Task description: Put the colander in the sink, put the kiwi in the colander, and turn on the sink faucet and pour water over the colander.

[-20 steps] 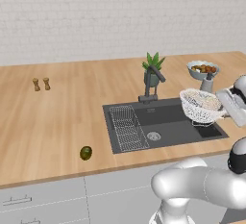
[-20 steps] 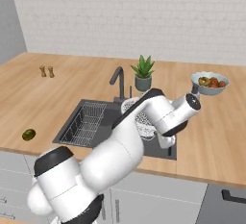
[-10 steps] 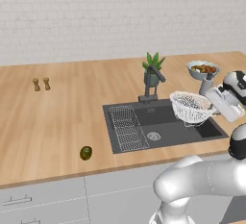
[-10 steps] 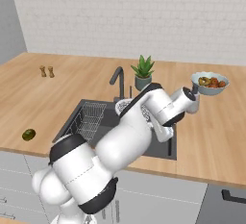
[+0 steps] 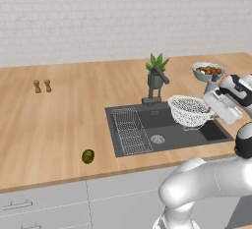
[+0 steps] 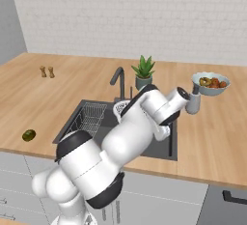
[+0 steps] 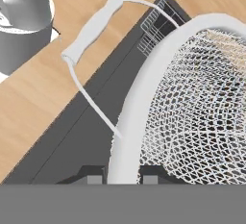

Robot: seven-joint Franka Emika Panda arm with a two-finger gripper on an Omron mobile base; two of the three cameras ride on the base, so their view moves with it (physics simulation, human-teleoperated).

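The white perforated colander [image 5: 189, 110] hangs tilted above the right half of the dark grey sink [image 5: 183, 137]. My gripper [image 5: 213, 111] is shut on its right rim. In the hand view the rim [image 7: 138, 107] runs between my fingertips [image 7: 95, 177], with the colander's wire handle [image 7: 91, 28] off to the left and the sink [image 7: 62, 155] below. From the right base view my arm hides most of the colander [image 6: 120, 106]. The olive-brown kiwi [image 5: 88, 156] lies on the counter near the front edge, left of the sink, also at kiwi [image 6: 29, 134]. The dark faucet [image 5: 154, 88] stands behind the basin.
A potted plant [image 5: 156, 69] stands behind the faucet. A pale bowl of orange-red food [image 5: 207, 71] sits at the back right. Two wooden shakers [image 5: 42, 86] stand far left on the counter. A wire rack [image 5: 130, 131] fills the sink's left part.
The gripper has carried the colander leftward from the sink's right edge to above the basin's right half. The kiwi and other things have not moved.
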